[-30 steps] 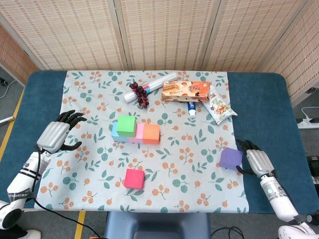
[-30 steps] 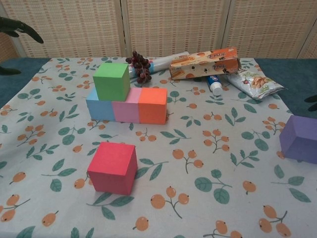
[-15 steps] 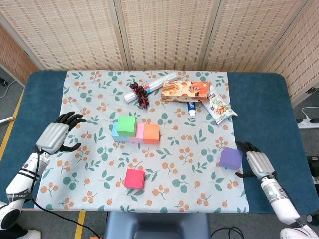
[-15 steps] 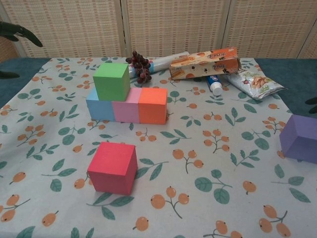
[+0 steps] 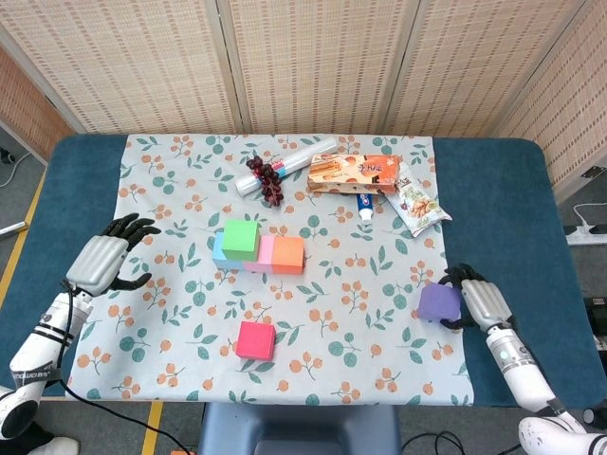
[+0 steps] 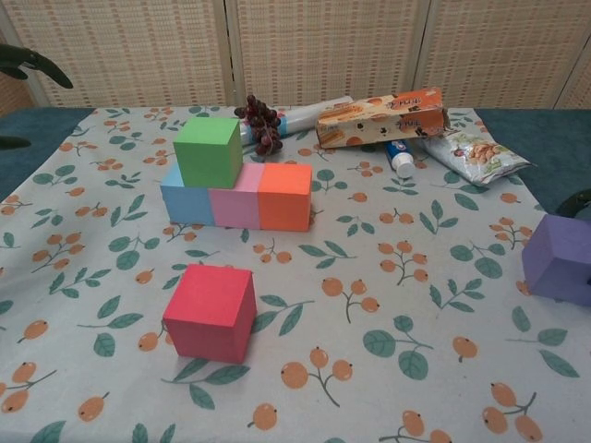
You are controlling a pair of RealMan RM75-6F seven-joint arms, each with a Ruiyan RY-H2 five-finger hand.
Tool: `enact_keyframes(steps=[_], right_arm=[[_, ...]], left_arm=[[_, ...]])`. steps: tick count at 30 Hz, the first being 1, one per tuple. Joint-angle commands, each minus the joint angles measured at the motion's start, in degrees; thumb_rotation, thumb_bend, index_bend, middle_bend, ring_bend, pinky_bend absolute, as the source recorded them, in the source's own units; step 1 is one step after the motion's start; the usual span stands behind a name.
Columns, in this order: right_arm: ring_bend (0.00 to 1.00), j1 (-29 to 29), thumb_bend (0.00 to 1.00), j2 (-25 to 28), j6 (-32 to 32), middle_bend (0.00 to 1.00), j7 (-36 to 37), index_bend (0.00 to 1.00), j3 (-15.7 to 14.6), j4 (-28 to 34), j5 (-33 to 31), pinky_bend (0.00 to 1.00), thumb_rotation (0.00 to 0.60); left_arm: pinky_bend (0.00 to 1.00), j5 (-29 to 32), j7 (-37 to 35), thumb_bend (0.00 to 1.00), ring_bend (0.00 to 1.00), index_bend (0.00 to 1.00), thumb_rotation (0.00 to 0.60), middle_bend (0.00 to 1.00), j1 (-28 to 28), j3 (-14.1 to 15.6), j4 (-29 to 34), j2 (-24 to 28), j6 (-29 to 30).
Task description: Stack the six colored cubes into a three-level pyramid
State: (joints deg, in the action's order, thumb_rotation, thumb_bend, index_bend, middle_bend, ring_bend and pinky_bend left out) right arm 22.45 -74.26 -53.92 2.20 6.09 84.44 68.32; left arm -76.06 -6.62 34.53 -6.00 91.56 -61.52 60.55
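Since half a second ago my right hand (image 5: 477,296) has closed in on the purple cube (image 5: 439,301), and its dark fingers now curl around the cube's far and near edges; whether the grip is firm I cannot tell. That cube sits well to the right of the block row, near the right edge of the patterned cloth (image 5: 180,313). My left hand (image 5: 104,260) has drifted slightly and hangs well to the left of the block row, fingers spread apart, holding nothing.

Landmark: the row of 3 cubes at the cloth's middle, blue cube (image 6: 185,200), pink cube (image 6: 236,203) and orange cube (image 6: 285,196), touching side by side. On top, the green cube (image 6: 209,151) sits over the blue one and part of the pink one. Nearer to me than the row lies the red cube (image 6: 211,311), apart from everything.

Beyond the row lie a bunch of dark grapes (image 5: 266,177) on a rolled tube (image 5: 296,159), an orange snack box (image 5: 354,173), a toothpaste tube (image 5: 364,206) and a nut packet (image 5: 417,206), clustered together on the tabletop (image 5: 503,199).
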Motion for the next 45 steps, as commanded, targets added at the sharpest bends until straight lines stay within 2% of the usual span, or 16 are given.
enact_keyframes(steps=[1, 4, 8, 14, 21, 30, 36, 45], right_arm=[[0.03, 0.9, 0.07, 3.0, -0.5, 0.18, 0.1, 0.45, 0.9, 4.1, 1.8, 0.17, 0.600], [0.03, 2.6, 0.07, 6.6, 0.0, 0.18, -0.9, 0.45, 2.3, 9.4, 2.9, 0.17, 0.600], [0.03, 7.0, 0.07, 10.8, 4.2, 0.18, -2.0, 0.44, 5.7, 16.0, 0.5, 0.17, 0.600], [0.03, 15.8, 0.07, 12.1, 11.4, 0.18, -5.2, 0.44, 10.5, 18.9, -6.5, 0.17, 0.600], [0.03, 28.7, 0.07, 6.6, 16.5, 0.18, -14.2, 0.44, 11.4, 14.8, -19.1, 0.17, 0.600], [0.03, 41.4, 0.07, -3.5, 15.1, 0.18, -21.0, 0.44, 9.7, 5.7, -35.5, 0.17, 0.600], [0.03, 47.0, 0.07, -8.4, 12.9, 0.18, -24.4, 0.43, 9.0, 0.7, -43.5, 0.16, 0.600], [0.03, 52.0, 0.07, -11.7, 10.7, 0.18, -28.3, 0.41, 8.5, -2.7, -52.4, 0.14, 0.600]], left_arm=[[0.12, -1.1, 1.7, 0.28, 0.03, 0.20, 0.600, 0.12, -0.7, 0.3, -0.8, -0.6, 1.1], [0.12, -1.9, 2.9, 0.28, 0.03, 0.20, 0.600, 0.12, -1.3, 0.5, -1.0, -1.1, 2.3], [0.12, -3.3, 4.3, 0.28, 0.03, 0.21, 0.600, 0.12, -2.2, 1.1, -1.2, -1.6, 3.5], [0.11, -3.9, 5.3, 0.28, 0.03, 0.20, 0.600, 0.12, -3.0, 1.5, -1.2, -2.7, 4.1], [0.11, -4.2, 5.5, 0.28, 0.03, 0.21, 0.600, 0.12, -3.6, 1.7, -2.3, -3.6, 4.0], [0.11, -4.8, 4.9, 0.28, 0.03, 0.21, 0.600, 0.12, -4.5, 1.6, -3.6, -4.1, 4.8], [0.12, -6.0, 3.7, 0.28, 0.03, 0.20, 0.600, 0.12, -4.9, 1.8, -4.1, -4.1, 5.3], [0.11, -7.4, 1.1, 0.28, 0.03, 0.20, 0.600, 0.12, -5.5, 2.2, -5.6, -4.3, 5.6]])
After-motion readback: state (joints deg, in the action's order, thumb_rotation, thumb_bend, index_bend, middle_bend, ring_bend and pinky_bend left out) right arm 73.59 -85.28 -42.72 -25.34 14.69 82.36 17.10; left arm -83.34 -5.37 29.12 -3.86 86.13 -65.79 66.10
